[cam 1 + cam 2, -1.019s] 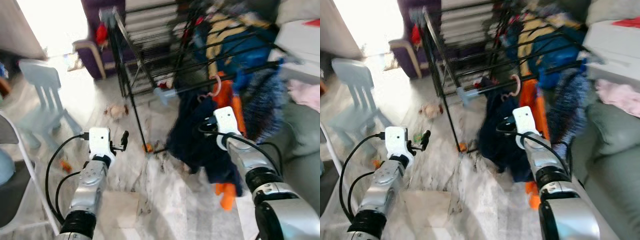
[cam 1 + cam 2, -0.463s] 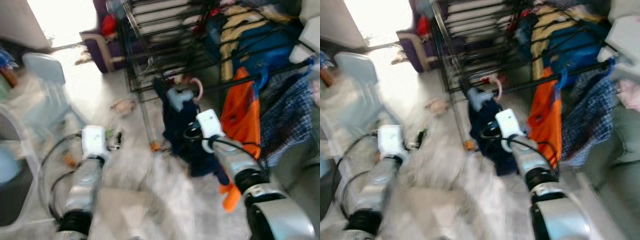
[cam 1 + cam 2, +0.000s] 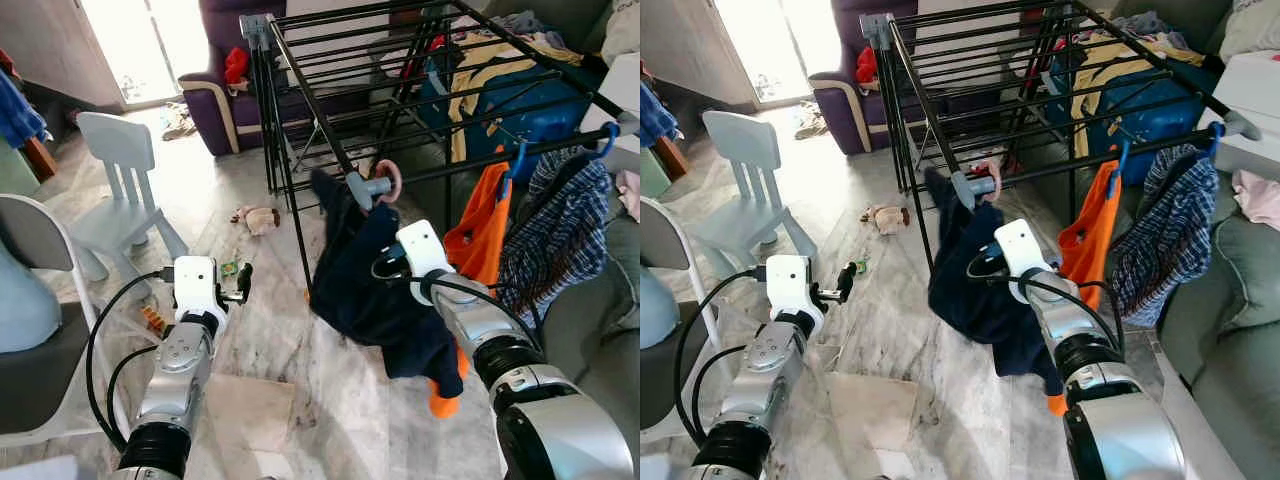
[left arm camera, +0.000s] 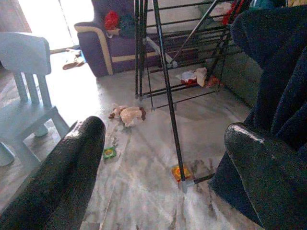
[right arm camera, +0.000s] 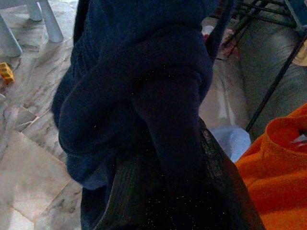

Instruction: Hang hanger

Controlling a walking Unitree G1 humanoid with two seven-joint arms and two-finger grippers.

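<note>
A pink hanger hook [image 3: 386, 178] sits at the front rail of the black drying rack [image 3: 300, 110], right beside its grey corner joint. A dark navy garment [image 3: 368, 290] hangs from it down toward the floor. My right gripper [image 5: 172, 182] is buried in this garment, and its fingers close around a fold of the cloth. The white housing of that wrist [image 3: 421, 248] shows just right of the garment. My left gripper [image 4: 165, 134] is held low over the marble floor, left of the rack, open with nothing in it.
An orange garment [image 3: 478, 225] and a plaid shirt [image 3: 555, 240] hang on blue hangers further right on the rail. A grey sofa [image 3: 610, 330] borders the right. A pale blue child's chair [image 3: 120, 190], a plush toy [image 3: 262, 218] and small toys [image 3: 152, 318] lie left.
The camera has swung and the picture is now sharp. The pink hook stands closer to the rack's grey corner joint than a second ago. My left gripper keeps its pose.
</note>
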